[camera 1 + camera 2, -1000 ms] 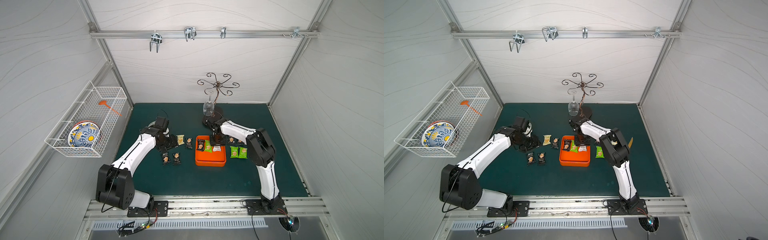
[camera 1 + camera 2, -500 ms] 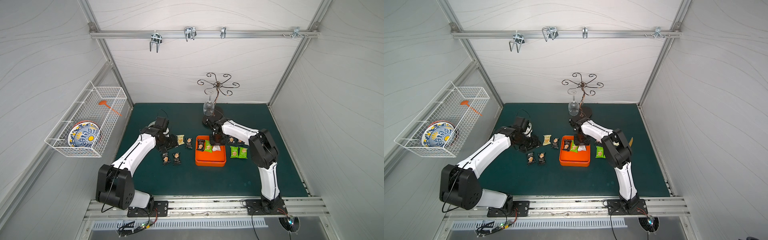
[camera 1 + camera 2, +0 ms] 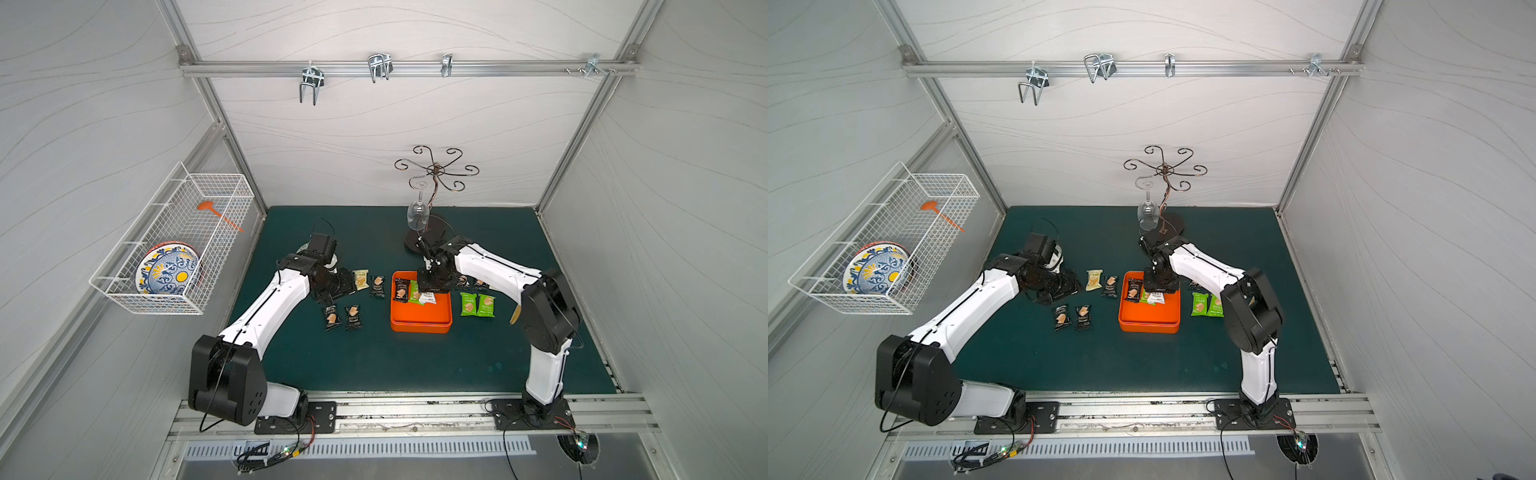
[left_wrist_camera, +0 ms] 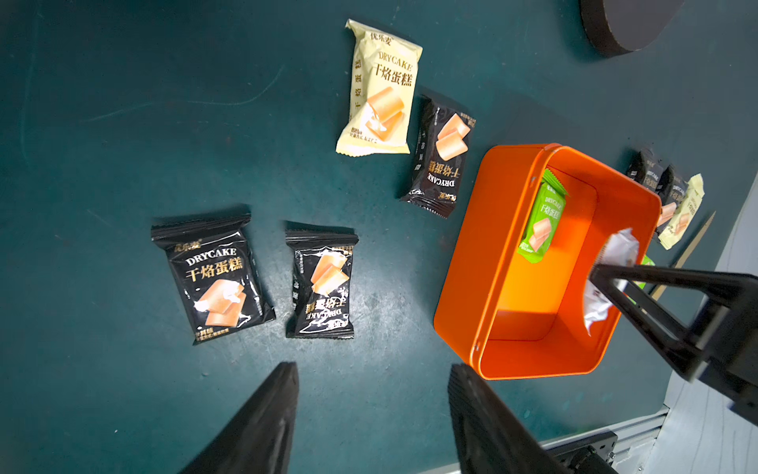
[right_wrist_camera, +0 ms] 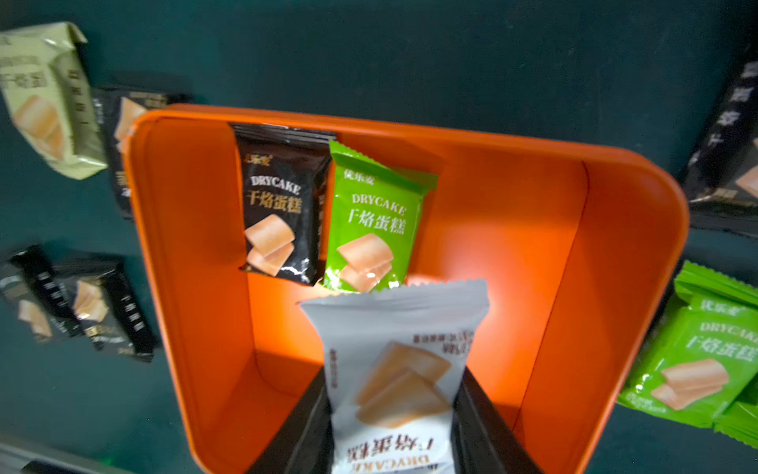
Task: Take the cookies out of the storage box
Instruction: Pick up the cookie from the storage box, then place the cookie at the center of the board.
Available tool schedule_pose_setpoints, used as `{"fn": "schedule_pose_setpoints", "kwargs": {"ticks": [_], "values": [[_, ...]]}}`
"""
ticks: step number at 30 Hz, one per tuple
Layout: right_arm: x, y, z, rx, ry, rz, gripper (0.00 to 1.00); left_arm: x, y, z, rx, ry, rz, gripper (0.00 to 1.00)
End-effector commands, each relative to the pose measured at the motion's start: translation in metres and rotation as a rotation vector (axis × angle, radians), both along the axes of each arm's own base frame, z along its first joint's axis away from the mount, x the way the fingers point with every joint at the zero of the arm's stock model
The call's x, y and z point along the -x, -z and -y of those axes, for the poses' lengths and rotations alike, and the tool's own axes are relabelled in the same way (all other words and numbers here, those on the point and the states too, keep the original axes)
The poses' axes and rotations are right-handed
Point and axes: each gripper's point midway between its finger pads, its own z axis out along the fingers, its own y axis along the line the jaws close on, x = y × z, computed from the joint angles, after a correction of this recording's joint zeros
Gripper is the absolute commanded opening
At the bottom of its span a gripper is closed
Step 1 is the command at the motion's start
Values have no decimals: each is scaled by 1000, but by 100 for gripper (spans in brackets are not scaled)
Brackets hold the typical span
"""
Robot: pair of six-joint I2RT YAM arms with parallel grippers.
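Squeezing the white cookie packet (image 5: 393,328) by its sides in the right gripper (image 5: 393,381), right over the orange storage box (image 5: 635,246), with a black packet (image 5: 279,205) and a green packet (image 5: 373,221) lying in the box just past the tips; holding nothing in the left gripper (image 4: 373,385), jaws apart, with loose black packets (image 4: 213,275) on the mat (image 4: 123,123) just ahead. Could let the shiny packet slip and fall back in, or bump the box wall and push the box while pulling out. Can read "DRYCAKE", "干烙蛋糕" and "优乐麦" on the wrappers.
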Motion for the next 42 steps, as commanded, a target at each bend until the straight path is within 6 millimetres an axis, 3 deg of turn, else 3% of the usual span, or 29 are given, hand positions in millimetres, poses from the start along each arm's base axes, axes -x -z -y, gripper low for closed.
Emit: {"fn": "schedule_pose_setpoints", "kwargs": {"ticks": [1,7,12,20,27,32,42], "values": [[2,-36,-2,-78,5,57,45,0,-5,0,10,-1,18,63],[-2,-51,34,-47,60,95,45,-6,-6,4,22,9,11,63],[-8,-50,87,-2,145,108,45,-12,-10,7,34,5,16,63],[-7,-22,183,77,312,56,45,-8,-5,7,36,7,0,63],[-5,5,237,161,425,12,45,-3,-1,7,37,12,-21,63],[-3,24,259,199,461,-30,45,-4,-4,7,37,10,-12,63],[-8,54,261,214,455,-65,46,-5,-7,6,35,10,-8,63]]}}
